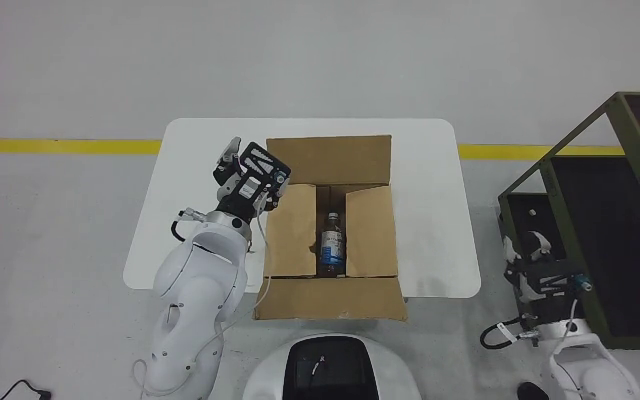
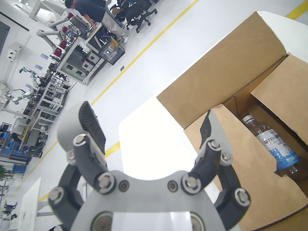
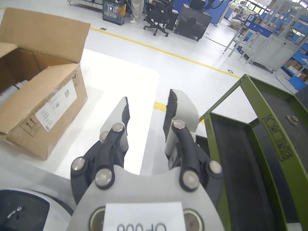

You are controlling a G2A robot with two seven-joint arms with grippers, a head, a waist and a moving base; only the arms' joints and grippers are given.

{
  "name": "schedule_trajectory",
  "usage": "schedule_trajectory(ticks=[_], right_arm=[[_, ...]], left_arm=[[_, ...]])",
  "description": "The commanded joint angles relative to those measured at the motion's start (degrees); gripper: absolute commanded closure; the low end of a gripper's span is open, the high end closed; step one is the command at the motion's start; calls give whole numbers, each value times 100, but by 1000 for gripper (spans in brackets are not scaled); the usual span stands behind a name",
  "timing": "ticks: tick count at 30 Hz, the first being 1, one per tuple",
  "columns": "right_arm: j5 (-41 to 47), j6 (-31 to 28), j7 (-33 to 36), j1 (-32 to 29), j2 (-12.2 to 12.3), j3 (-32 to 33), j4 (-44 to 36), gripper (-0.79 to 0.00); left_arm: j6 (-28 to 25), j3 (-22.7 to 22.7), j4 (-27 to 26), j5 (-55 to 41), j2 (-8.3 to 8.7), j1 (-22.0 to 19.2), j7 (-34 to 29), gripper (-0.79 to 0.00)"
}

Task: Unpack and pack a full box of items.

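left gripper (image 2: 149,117) and right gripper (image 3: 149,109) both released; we judge the bottle (image 1: 332,243) in the box (image 1: 330,160) light, slick: take it across the label.

The white table (image 1: 430,200), rounded at its corners, carried one thing directly: a brown cardboard box (image 1: 330,160). It stood about midway across the table with its far and near flaps folded open and its side flaps lying inward over the opening. The near flap reached out past the table's near edge, and white tabletop showed on either side of the box.
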Motion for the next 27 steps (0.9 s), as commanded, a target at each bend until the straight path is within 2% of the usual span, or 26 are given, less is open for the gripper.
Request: schedule_trajectory(ticks=[1,11,14,20,27], right_arm=[[5,-10,-13,121,-7,-59,76,0],[5,-10,-13,121,-7,-59,76,0],[412,-26,97,166,-44,-217,289,0],[513,216,-66,770,-127,-754,618,0],[611,478,-405,1672,-257,-1471,1370,0]], left_arm=[[0,0,0,0,0,0,0,-785],[0,0,0,0,0,0,0,-785],[0,0,0,0,0,0,0,-785],[44,16,9,2,4,36,103,-785],[178,274,204,-128,-7,-93,275,-785]])
